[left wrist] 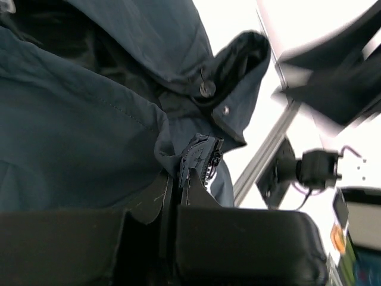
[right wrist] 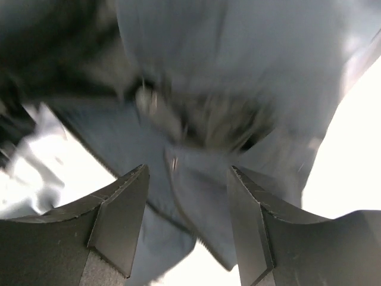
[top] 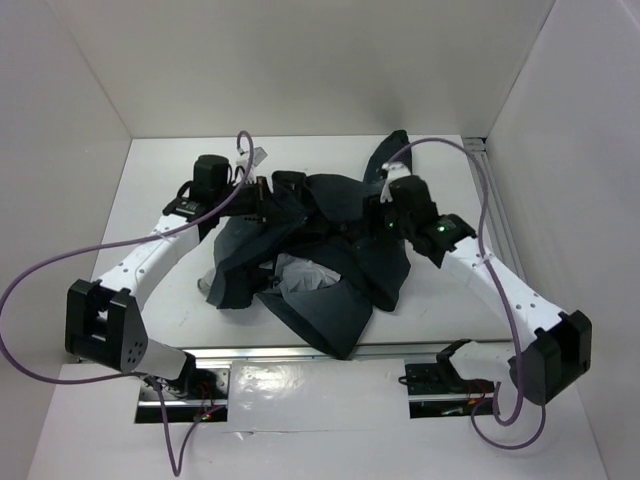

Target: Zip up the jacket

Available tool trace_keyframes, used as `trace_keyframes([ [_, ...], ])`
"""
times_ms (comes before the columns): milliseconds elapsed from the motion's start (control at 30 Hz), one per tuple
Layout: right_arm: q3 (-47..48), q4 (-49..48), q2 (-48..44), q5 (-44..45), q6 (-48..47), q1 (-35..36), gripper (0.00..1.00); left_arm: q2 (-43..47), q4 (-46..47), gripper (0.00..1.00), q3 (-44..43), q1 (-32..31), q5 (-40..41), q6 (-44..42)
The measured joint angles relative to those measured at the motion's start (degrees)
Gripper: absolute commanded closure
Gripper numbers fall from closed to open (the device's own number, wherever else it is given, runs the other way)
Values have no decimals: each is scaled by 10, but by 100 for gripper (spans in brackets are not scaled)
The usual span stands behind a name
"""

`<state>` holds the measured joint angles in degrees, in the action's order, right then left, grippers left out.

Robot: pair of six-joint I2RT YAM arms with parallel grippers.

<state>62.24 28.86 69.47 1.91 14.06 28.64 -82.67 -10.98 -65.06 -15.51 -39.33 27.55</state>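
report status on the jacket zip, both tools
Left tool shut on a jacket edge with zipper teeth. Right tool open, hovering over fabric, view blurred. Jacket crumpled, grey lining showing, front not zipped. Folds bunched between the tools.

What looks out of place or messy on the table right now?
The jacket lies crumpled in a heap, not flat, with its light grey lining bunched up and exposed near the middle.
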Motion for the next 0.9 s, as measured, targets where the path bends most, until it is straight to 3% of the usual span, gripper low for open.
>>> trace_keyframes([
  [67,-18,20,12,18,12,28,38,12,8,100,2,0,20,14],
  [233,-28,27,58,47,46,60,21,23,19,100,7,-7,74,41],
  [300,-32,20,78,58,57,63,21,24,21,100,13,-12,93,47],
  [467,-56,2,126,95,71,71,42,26,21,100,25,-28,117,61],
  [500,-58,-1,133,102,73,71,55,26,21,100,25,-32,121,61],
  [600,-58,-13,149,130,75,71,81,26,21,100,25,-42,128,62],
  [700,-58,-20,154,151,78,71,100,26,21,100,25,-47,136,63],
  [867,-58,-22,149,158,79,71,100,26,21,100,25,-47,146,71],
  [900,-58,-22,144,158,79,71,85,27,21,100,25,-47,148,71],
])
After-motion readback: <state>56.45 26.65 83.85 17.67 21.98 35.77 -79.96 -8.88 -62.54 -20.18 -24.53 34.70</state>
